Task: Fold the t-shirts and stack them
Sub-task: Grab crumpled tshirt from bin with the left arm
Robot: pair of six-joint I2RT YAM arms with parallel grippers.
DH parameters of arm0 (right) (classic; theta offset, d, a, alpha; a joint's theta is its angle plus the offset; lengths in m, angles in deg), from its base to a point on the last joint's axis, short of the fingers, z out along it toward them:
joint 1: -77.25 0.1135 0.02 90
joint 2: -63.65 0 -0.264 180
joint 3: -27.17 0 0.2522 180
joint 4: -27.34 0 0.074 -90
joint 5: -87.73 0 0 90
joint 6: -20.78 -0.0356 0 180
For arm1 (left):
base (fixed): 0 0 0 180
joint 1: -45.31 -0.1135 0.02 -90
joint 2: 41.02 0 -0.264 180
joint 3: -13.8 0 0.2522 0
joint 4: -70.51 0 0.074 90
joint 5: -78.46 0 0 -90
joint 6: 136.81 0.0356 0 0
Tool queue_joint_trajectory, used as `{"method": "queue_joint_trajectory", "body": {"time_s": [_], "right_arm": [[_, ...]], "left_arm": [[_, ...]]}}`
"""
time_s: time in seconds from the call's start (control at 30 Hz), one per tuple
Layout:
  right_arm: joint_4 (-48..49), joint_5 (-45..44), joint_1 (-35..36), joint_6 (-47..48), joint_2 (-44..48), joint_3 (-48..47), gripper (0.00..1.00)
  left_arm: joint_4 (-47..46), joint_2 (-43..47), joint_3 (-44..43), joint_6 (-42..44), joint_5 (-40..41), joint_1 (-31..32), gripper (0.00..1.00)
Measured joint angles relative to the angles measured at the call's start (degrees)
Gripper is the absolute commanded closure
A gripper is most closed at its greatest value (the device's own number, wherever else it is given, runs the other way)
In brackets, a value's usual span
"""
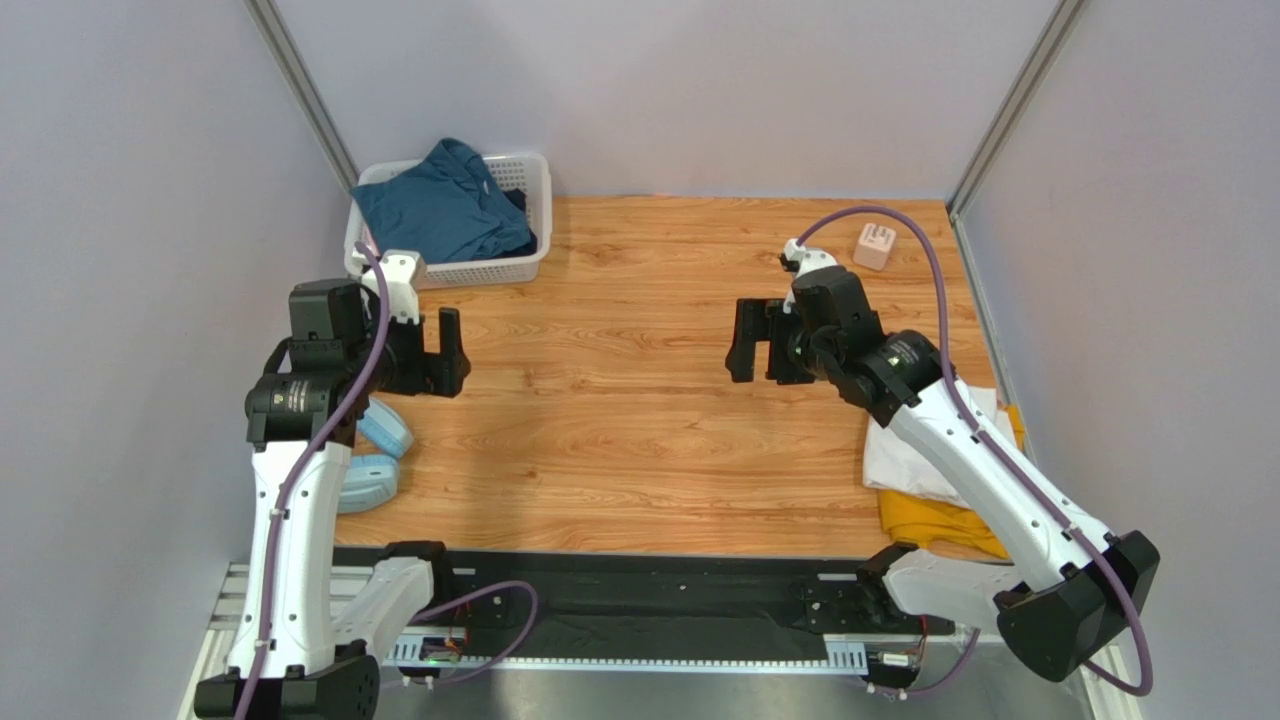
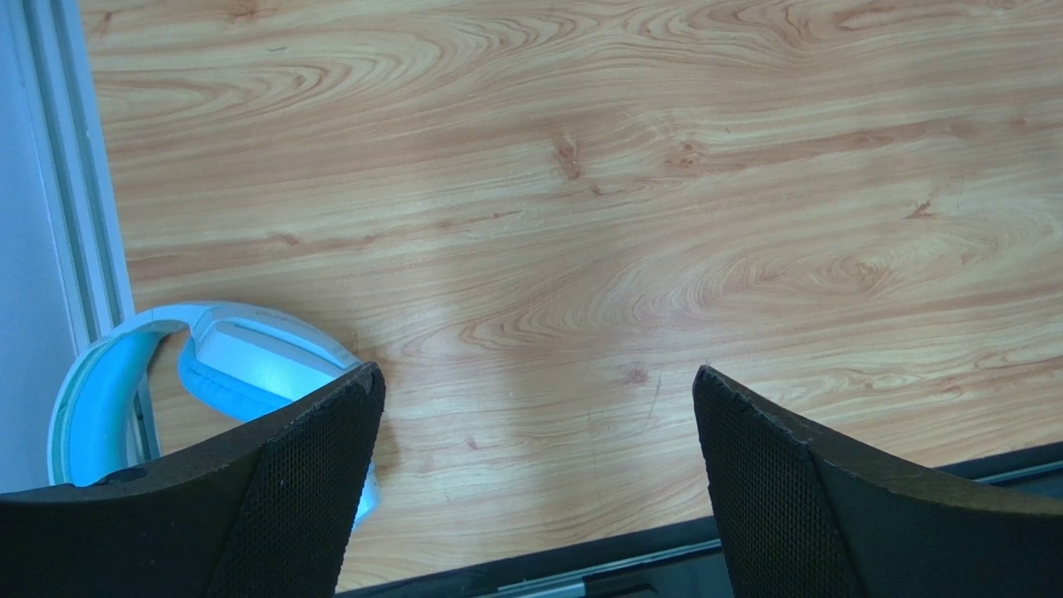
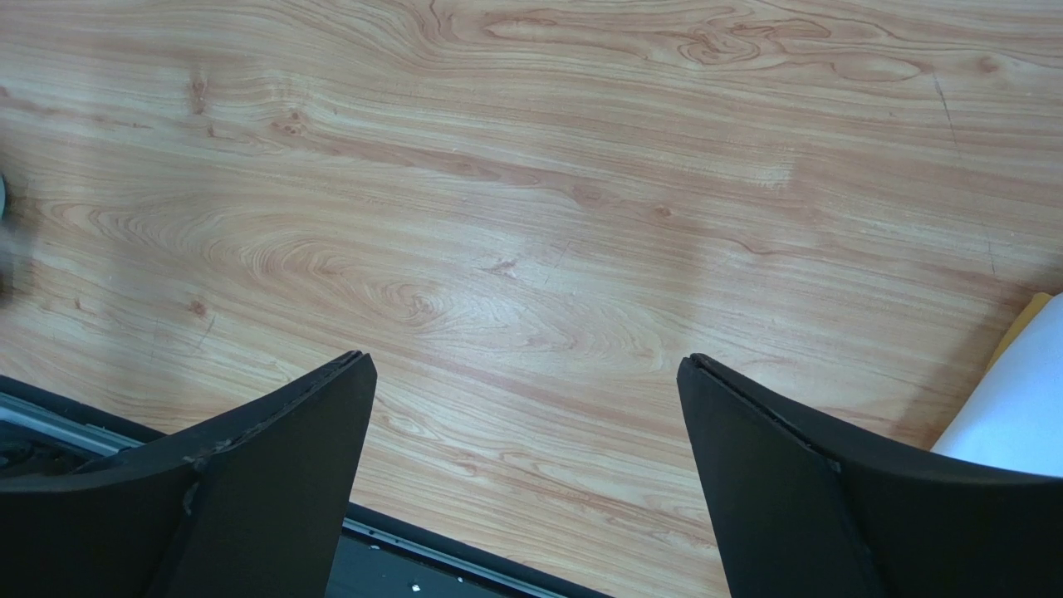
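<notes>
The teal t-shirt (image 1: 443, 207) lies crumpled in the white basket (image 1: 481, 273) at the bench's (image 1: 631, 420) far left corner, not yet folded. The white t-shirt (image 1: 897, 462) sits folded on the mustard-yellow t-shirt (image 1: 932, 521) against the right edge, towards the near right corner.

The left gripper (image 1: 446, 354) hangs above the bench near the left edge, jaws spread wide and holding nothing. The right gripper (image 1: 759, 342) hangs right of centre, equally wide and empty. Both wrist views show only bare wood between the fingers.

Risks, as I judge them:
- The basket looks light, so lifting the bunched tee may drag or tip it, or catch cloth on the lattice.
- A pinch on only 1 layer would bring the tee out twisted and hard to spread flat.
- The right arm crosses above the folded pair, so a low swing could push the white tee off the yellow one.
- The left arm stands beside the pale-blue headphones (image 1: 388, 431), so it could nudge them against the left wall.

Count:
- 3 t-shirts: 1 teal, 1 white, 1 mustard-yellow. I cannot tell whether more lie beneath the teal one.
- 1 basket.
- 1 pair of pale-blue headphones.
- 1 small pinkish block (image 1: 875, 245) at the far right corner.
- 2 grippers.
</notes>
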Motion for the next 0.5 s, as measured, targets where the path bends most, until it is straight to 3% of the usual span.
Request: {"method": "queue_joint_trajectory", "body": {"time_s": [0.07,0.13,0.27,0.5], "right_arm": [[0.0,0.0,0.0,0.0,0.0,0.2,0.0],[0.0,0.0,0.0,0.0,0.1,0.5,0.0],[0.1,-0.1,0.0,0.1,0.2,1.8,0.0],[0.5,-0.1,0.0,0.2,0.2,2.5,0.0]], "left_arm": [[-0.1,-0.9,0.0,0.0,-0.1,0.0,0.01],[-0.2,-1.6,0.0,0.2,-0.5,0.0,0.07],[-1.3,-4.1,-0.9,0.9,0.0,0.0,0.04],[-6.7,-18.6,-9.8,1.2,6.1,0.0,0.04]]}}
